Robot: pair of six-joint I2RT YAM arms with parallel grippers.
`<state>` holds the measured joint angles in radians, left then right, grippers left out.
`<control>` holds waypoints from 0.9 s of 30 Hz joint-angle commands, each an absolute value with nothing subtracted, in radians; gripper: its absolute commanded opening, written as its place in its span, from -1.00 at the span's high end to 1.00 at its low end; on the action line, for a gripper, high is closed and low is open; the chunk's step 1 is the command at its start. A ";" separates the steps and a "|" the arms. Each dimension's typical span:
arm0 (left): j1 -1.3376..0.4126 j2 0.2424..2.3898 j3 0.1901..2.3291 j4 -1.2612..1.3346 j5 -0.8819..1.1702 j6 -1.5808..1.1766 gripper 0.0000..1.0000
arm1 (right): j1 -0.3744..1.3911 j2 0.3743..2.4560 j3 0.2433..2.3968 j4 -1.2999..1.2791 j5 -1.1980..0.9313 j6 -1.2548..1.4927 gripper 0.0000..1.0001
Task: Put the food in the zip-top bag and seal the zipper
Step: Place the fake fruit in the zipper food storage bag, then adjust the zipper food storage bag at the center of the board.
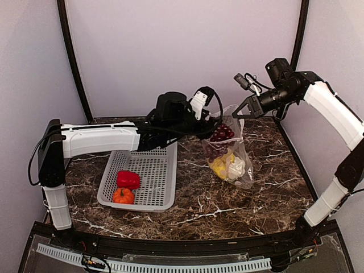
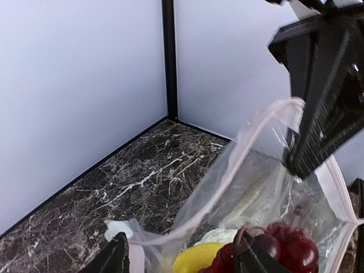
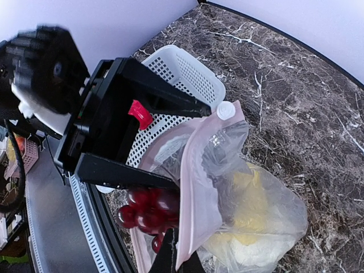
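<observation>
1. Left gripper [image 3: 192, 148] sits at the mouth of the zip-top bag [image 1: 243, 173] with its two fingers spread well apart and nothing clamped between them.
2. A bunch of dark purple grapes [image 1: 222, 133] lies in the bag's opening, just beside one of the left fingers [image 2: 252, 260]; whether it touches that finger cannot be told.
3. Right gripper [image 1: 238, 114] has its fingers pressed together, pinching the bag's top edge at the pink zipper [image 3: 193, 170] and holding that side up.
4. The bag stands roughly upright right of the table's [image 1: 227, 213] middle, its mouth gaping toward the left arm and its lower end apparently down on the dark marble.
5. Low in the bag sit yellow pieces [image 1: 219, 166] and the white cauliflower [image 1: 236, 168], pressed against each other under the grapes.
6. A white round tab [image 3: 226, 111] shows at one end of the zipper strip, near the tip of one left finger.
7. The white perforated basket [image 1: 165, 196] lies left of the bag, partly under the left arm.
8. A red pepper [image 1: 128, 179] and an orange tomato-like fruit [image 1: 123, 195] lie in the basket's near left corner, touching each other.
</observation>
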<state>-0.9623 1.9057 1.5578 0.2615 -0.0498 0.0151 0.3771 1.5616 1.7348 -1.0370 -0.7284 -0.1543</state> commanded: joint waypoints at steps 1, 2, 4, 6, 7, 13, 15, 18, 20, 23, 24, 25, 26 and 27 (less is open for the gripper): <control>-0.960 1.906 1.670 0.167 -0.110 -0.023 -0.28 | 0.366 1.566 1.761 -1.003 -0.761 -0.143 1.00; -0.961 1.899 1.680 0.155 -0.101 -0.032 -0.32 | 0.362 1.567 1.761 -1.000 -0.759 -0.142 1.00; -0.964 1.868 1.686 0.160 -0.088 -0.046 -0.36 | 0.352 1.571 1.761 -0.994 -0.755 -0.135 1.00; -0.971 1.825 1.660 0.177 -0.085 -0.069 -0.38 | 0.344 1.572 1.754 -0.988 -0.750 -0.132 1.00; -0.976 1.810 1.637 0.180 -0.086 -0.092 -0.38 | 0.343 1.571 1.748 -0.981 -0.745 -0.131 1.00; -1.004 1.682 1.480 0.142 -0.175 -0.511 -0.33 | 0.345 1.560 1.678 -0.926 -0.774 -0.153 1.00; -1.020 1.667 1.402 0.209 -0.170 -0.643 -0.25 | 0.346 1.557 1.655 -0.890 -0.759 -0.153 1.00; -1.059 1.687 1.414 0.145 -0.230 -0.708 -0.16 | 0.350 1.576 1.657 -0.872 -0.727 -0.150 1.00; -1.068 1.708 1.433 0.088 -0.266 -0.727 -0.11 | 0.354 1.584 1.658 -0.873 -0.724 -0.152 1.00; -1.069 1.734 1.435 0.037 -0.309 -0.747 -0.03 | 0.363 1.583 1.650 -0.872 -0.724 -0.151 1.00; -1.069 1.740 1.436 0.033 -0.309 -0.749 -0.01 | 0.367 1.580 1.646 -0.871 -0.722 -0.150 1.00; -1.069 1.751 1.438 0.027 -0.305 -0.750 0.03 | 0.370 1.577 1.642 -0.869 -0.717 -0.150 1.00; -1.069 1.757 1.442 0.028 -0.300 -0.748 0.07 | 0.373 1.574 1.638 -0.867 -0.713 -0.150 1.00; -1.069 1.768 1.443 0.030 -0.281 -0.749 0.14 | 0.375 1.570 1.636 -0.867 -0.708 -0.150 1.00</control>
